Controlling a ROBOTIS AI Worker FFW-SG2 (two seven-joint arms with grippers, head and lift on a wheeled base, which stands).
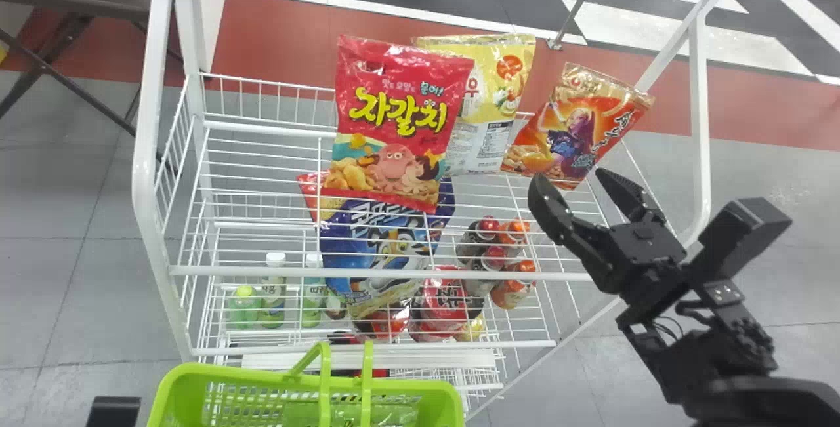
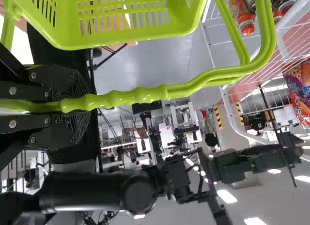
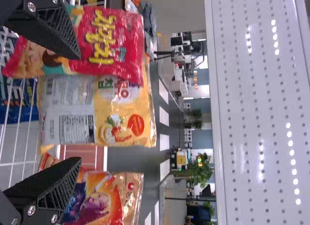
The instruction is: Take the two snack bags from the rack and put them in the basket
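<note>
pointing the right claw, spread apart, toward the yellow bag directly ahead; leaving the orange bag to one side.

Head view faces down; 3 views share rack.

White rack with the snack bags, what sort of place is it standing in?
Probably a mock shop corner in a robotics lab or workshop: a wire rack stocked with snack bags, a green shopping basket, and desks with equipment behind.
</note>
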